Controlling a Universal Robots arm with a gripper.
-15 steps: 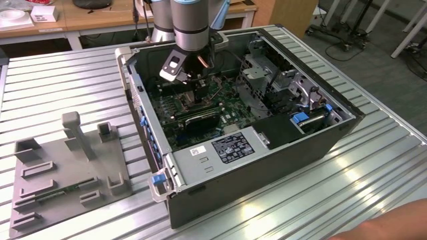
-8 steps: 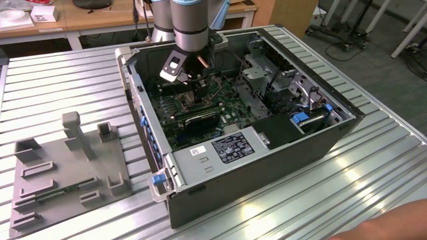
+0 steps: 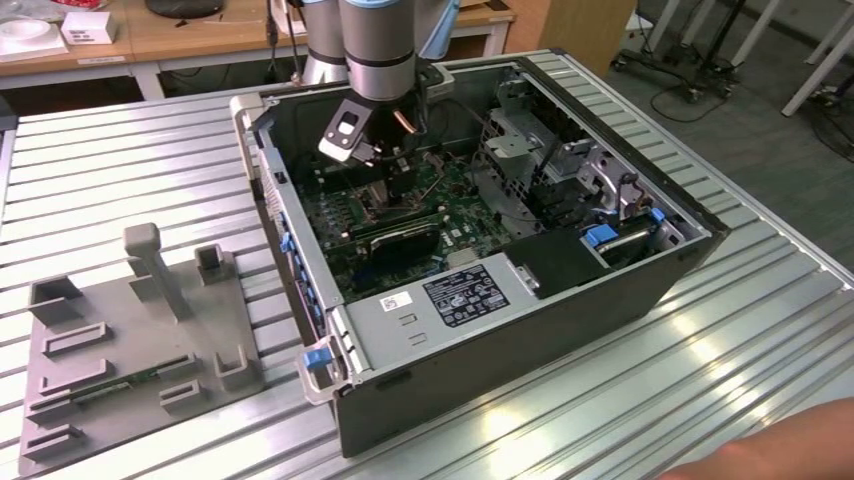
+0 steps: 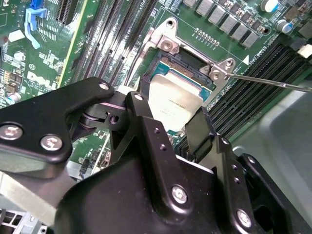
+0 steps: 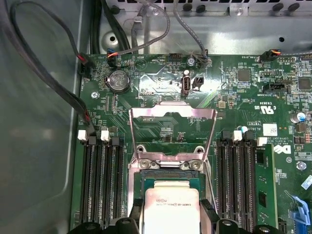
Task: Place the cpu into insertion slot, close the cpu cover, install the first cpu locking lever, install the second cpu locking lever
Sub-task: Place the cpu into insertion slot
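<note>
The fingers (image 4: pixel 197 130) seemingly pinch the cpu (image 4: pixel 173 100) between them over the insertion slot (image 4: pixel 190 65).

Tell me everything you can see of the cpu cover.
The cpu cover is a thin square frame of shiny steel with a pinkish sheen. It has a large cut-out window, through which the green board shows. It is swung open, away from the slot, and joined to it by a hinge at one edge. Nothing rests on it. The cpu is uncovered.
</note>
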